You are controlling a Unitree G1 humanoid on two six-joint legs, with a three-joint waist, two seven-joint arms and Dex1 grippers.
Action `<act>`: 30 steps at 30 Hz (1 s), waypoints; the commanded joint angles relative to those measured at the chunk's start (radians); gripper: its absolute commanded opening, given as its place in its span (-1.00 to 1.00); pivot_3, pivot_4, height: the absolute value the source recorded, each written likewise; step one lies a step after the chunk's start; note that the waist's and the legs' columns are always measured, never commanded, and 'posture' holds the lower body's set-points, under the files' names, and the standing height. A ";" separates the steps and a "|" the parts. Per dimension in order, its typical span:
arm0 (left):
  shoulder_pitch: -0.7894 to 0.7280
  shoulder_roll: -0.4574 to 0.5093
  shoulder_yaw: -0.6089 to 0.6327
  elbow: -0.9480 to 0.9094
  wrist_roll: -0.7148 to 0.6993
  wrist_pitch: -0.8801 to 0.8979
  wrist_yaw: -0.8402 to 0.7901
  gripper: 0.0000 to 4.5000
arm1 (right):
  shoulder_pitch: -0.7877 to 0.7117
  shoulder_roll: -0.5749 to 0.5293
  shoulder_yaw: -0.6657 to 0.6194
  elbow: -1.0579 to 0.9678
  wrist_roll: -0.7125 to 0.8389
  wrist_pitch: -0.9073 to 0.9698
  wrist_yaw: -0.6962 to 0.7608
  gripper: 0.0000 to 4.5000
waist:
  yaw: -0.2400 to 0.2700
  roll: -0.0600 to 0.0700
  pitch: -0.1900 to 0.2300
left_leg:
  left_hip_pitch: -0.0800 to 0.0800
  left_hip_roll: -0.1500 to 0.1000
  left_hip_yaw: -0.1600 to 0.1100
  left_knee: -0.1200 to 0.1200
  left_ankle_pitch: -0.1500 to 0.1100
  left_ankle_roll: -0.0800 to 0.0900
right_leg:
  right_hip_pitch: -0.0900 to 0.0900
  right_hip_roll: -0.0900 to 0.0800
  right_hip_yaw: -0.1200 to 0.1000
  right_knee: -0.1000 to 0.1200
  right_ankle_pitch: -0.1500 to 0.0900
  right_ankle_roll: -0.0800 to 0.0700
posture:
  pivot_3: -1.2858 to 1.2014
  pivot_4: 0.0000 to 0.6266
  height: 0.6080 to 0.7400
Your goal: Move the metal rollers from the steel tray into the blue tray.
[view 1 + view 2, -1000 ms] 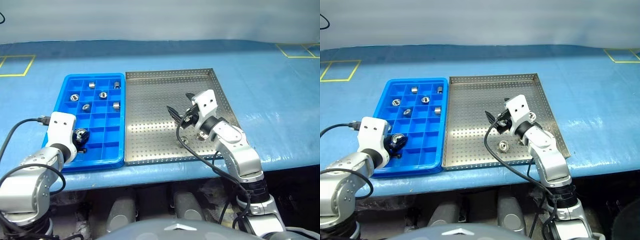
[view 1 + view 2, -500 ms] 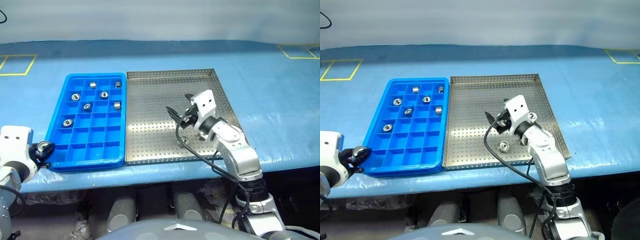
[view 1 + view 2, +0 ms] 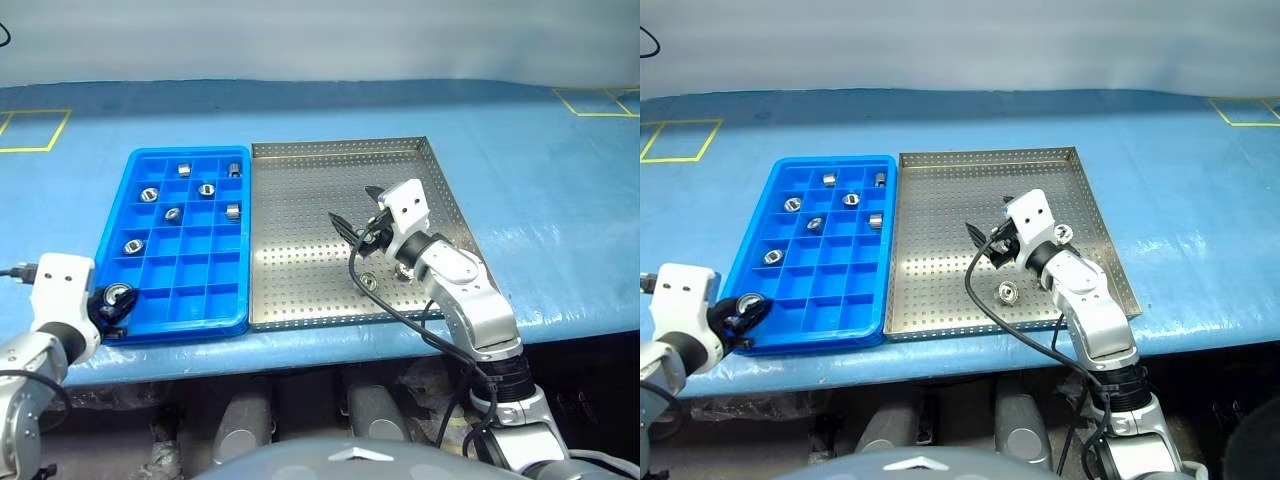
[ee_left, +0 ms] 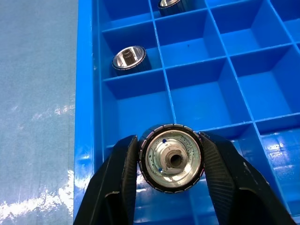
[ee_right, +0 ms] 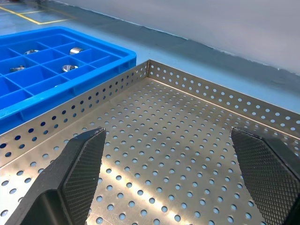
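The left gripper (image 4: 171, 161) hangs at the near left corner of the blue tray (image 3: 236, 318), its jaws clamped on one metal roller (image 4: 171, 158) with the bore facing the wrist camera; below it is what seems to be an empty compartment of the nearest row, though the head views are too small to be sure which; two compartments farther on, in the left column, lies another roller (image 4: 129, 57). On the steel tray (image 3: 300, 290), which sits on the blue-covered desk (image 3: 560, 190) with its left rim just beside the blue tray, at least two rollers rest near the front rim; just behind them the right gripper (image 3: 358, 216) is above the perforated floor with its jaws wide apart and nothing between them. Farther back, the blue tray holds six more rollers (image 3: 206, 190) scattered over its middle and far rows; beyond both trays the desk shows yellow tape marks (image 3: 30, 130).
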 commanded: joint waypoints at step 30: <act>-0.006 -0.028 0.023 -0.016 -0.013 -0.045 0.029 0.99 | -0.027 0.001 -0.020 -0.015 -0.001 -0.031 -0.026 1.00 | 0.000 0.000 0.000 | 0.000 0.000 0.000 0.000 0.000 0.000 | 0.000 0.000 0.000 0.000 0.000 0.000 | -0.04 -0.52 1.00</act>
